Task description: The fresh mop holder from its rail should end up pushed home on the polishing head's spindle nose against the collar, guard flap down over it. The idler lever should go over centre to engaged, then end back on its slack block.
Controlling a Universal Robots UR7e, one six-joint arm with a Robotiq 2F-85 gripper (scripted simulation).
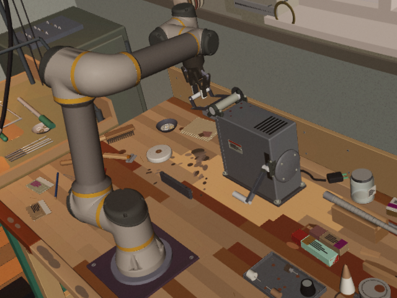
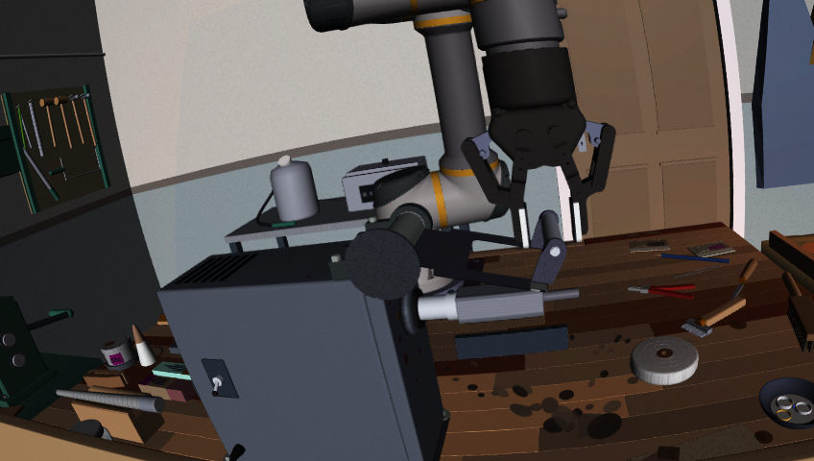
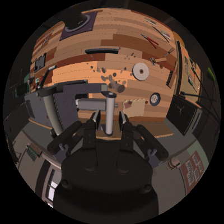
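Note:
The guard flap (image 2: 485, 268) is swung out over the mop holder on the spindle nose (image 2: 491, 305) of the grey polishing head (image 1: 259, 150), and its round handle bar (image 3: 110, 113) stands between the fingers of my open gripper (image 2: 551, 225), which holds nothing. A white round disc (image 1: 159, 153) lies flat on the bench to the left of the head, apart from the dark rail (image 1: 176, 184). The idler lever (image 1: 253, 189) hangs down the head's front side, its white grip (image 1: 241, 196) near the bench.
The robot's own arm (image 1: 86, 128) rises from its base plate at the front left. A small dish (image 1: 166, 125), a cloth mat (image 1: 198, 129), a brush and hand tools lie left of the head. A jar, boxes and a tray sit to the right.

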